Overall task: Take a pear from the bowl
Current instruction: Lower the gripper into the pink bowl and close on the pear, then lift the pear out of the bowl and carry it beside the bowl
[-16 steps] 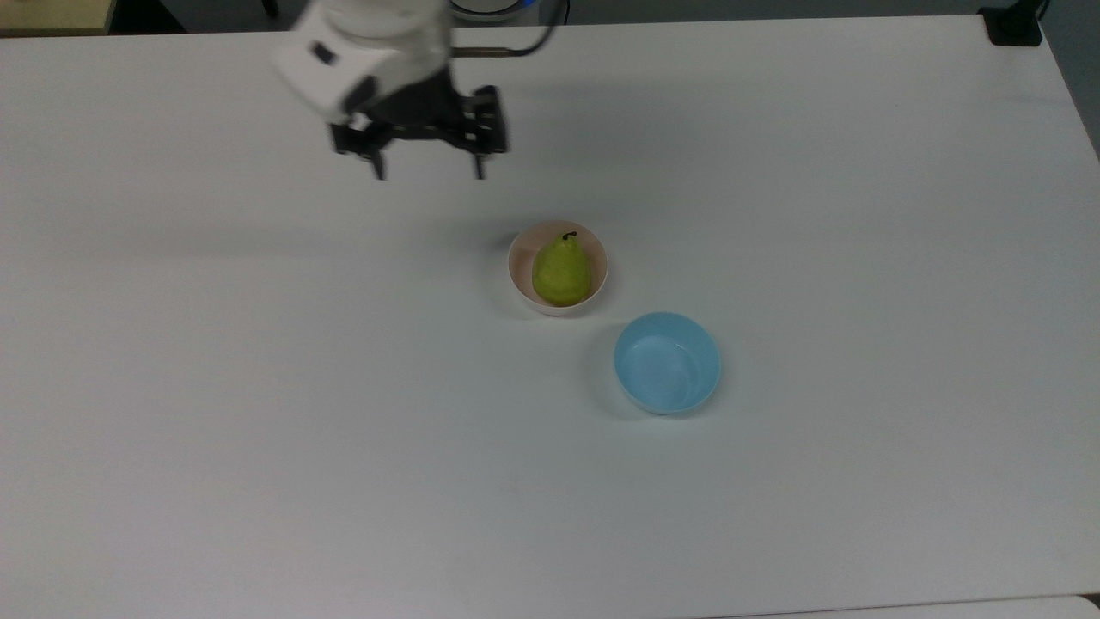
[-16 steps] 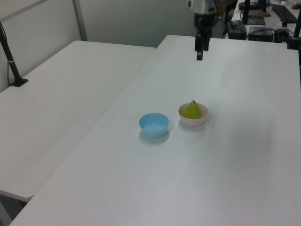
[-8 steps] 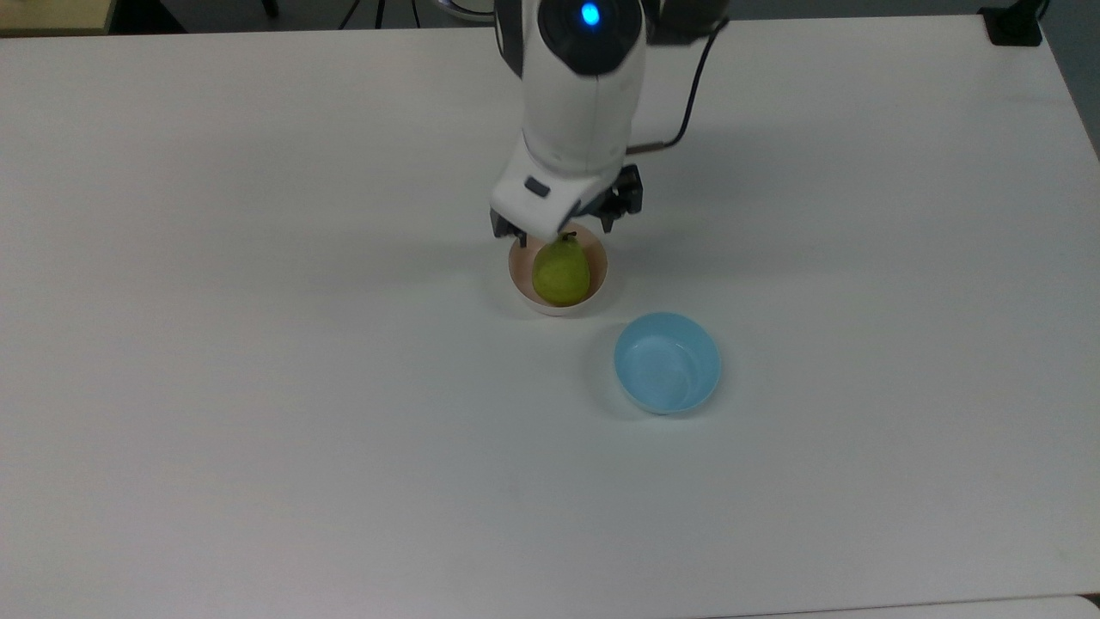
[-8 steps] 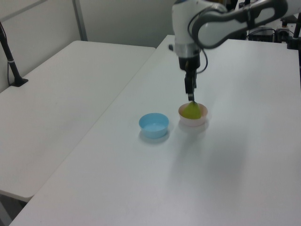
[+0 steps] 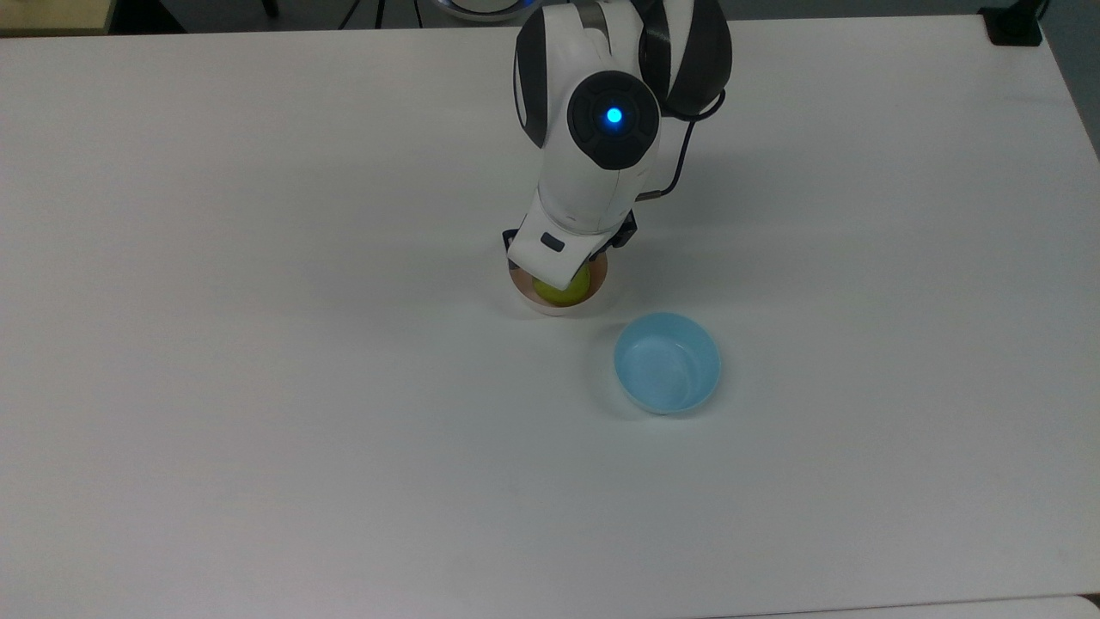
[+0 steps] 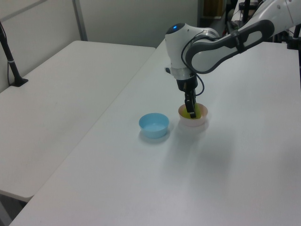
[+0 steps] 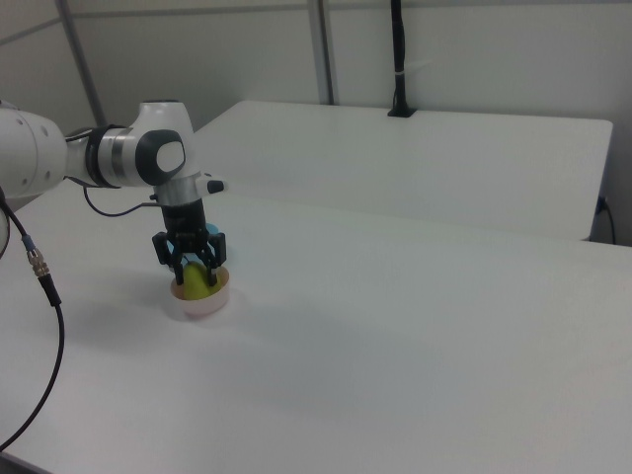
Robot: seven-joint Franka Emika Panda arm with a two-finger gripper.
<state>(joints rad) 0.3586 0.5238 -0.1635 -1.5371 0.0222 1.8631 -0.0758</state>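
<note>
The yellow-green pear (image 7: 197, 280) sits in the small pale pink bowl (image 7: 202, 302) near the table's middle. My gripper (image 7: 195, 273) is lowered into the bowl, open, with one dark finger on each side of the pear's upper part. In the left view the gripper (image 6: 191, 111) reaches straight down into the bowl (image 6: 194, 122). In the top view the white wrist (image 5: 560, 249) covers most of the bowl (image 5: 550, 309), and a sliver of the pear (image 5: 565, 295) shows under it.
A slightly larger light blue bowl (image 5: 667, 363) stands empty close to the pink one, toward the top view's lower right. The white table (image 5: 258, 387) stretches wide on all sides. A second table (image 6: 61, 89) adjoins it on the left view's left.
The arm swung over from the far part of the table and came down over the pink bowl. The fingers now straddle the pear. Neither the pear nor the bowls have moved.
</note>
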